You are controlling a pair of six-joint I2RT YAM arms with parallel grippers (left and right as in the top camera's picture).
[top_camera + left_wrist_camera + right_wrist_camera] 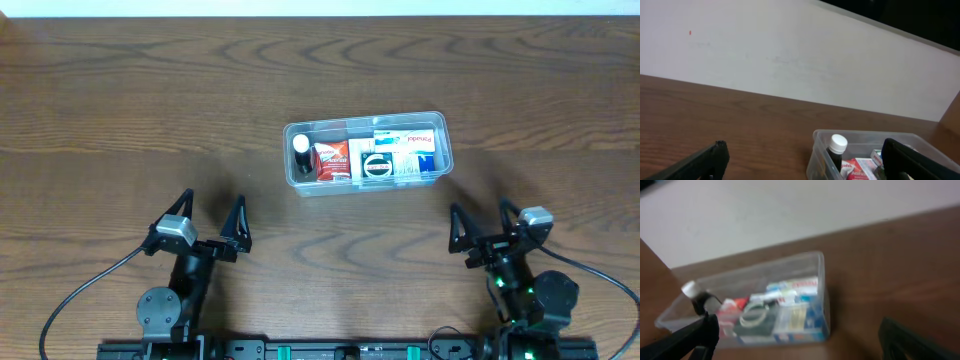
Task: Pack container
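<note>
The container, a clear tub, stands on the wooden table near its middle, slightly to the right and on the far side of both arms. Its long side runs left to right.

Contents, left to right:
- A dark bottle with a white cap stands upright at the left end.
- A red packet lies just beside it.
- A black item bears a pale ring.
- A white and blue box fills the right end.

The pieces lie close together. How they are stacked cannot be told, and most labels are too small or blurred to read.

The left gripper is at the near left, its jaws spread wide and holding nothing, well apart from the container. The right gripper is at the near right, its jaws likewise spread wide and holding nothing. It sits near the tub's near right corner but apart from it.
</note>
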